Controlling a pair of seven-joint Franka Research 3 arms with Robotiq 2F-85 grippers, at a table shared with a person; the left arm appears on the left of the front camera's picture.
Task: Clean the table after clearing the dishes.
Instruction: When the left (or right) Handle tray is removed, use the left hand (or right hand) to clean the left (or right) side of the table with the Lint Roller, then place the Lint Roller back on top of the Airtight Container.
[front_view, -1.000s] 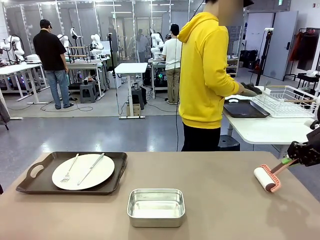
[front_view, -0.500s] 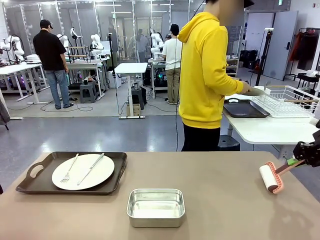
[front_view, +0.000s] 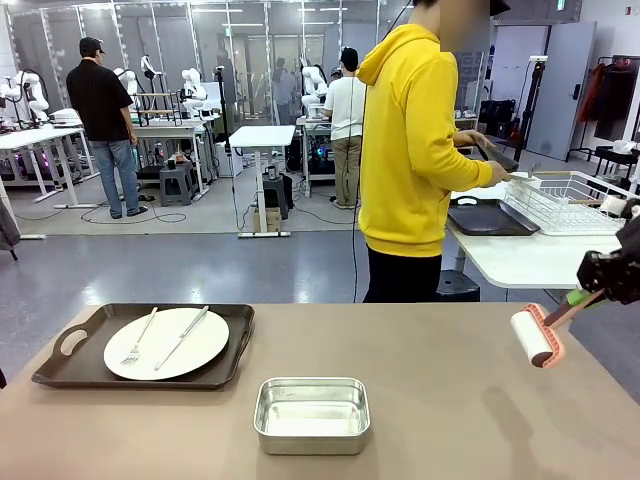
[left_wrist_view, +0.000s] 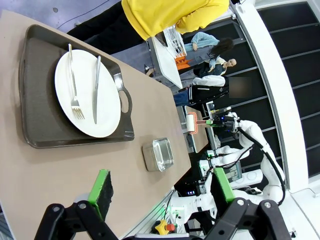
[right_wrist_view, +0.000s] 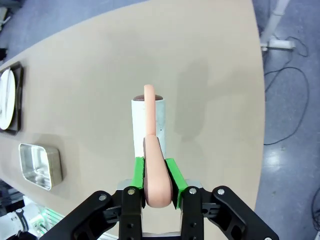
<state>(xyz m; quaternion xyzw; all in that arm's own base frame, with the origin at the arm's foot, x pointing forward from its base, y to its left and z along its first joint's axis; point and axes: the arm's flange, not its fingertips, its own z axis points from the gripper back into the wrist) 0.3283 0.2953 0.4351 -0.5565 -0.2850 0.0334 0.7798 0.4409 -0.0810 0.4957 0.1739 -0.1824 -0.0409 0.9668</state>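
- Two green pads of the right pincer (right_wrist_view: 155, 172) are clenched on the pink handle of a lint roller (right_wrist_view: 146, 122); its white roll points away from the fingers.
- In the front view the right pincer (front_view: 580, 296) holds that roller (front_view: 535, 337) tilted, above the tabletop (front_view: 450, 400) near its right edge.
- The left pincer (left_wrist_view: 161, 192) is released and holds nothing, with its fingers spread wide above the tabletop's left end.
- A steel pan (front_view: 312, 412) sits mid-tabletop, near the front edge.
- A dark tray (front_view: 60, 370) lies by the left edge towards the far side. It carries a white plate (front_view: 165, 350), and a fork (front_view: 140, 338) and knife (front_view: 185, 335) lie on the plate.
- A person in a yellow hoodie (front_view: 410, 150) stands beyond the far edge, turned to a white side table (front_view: 520, 262).
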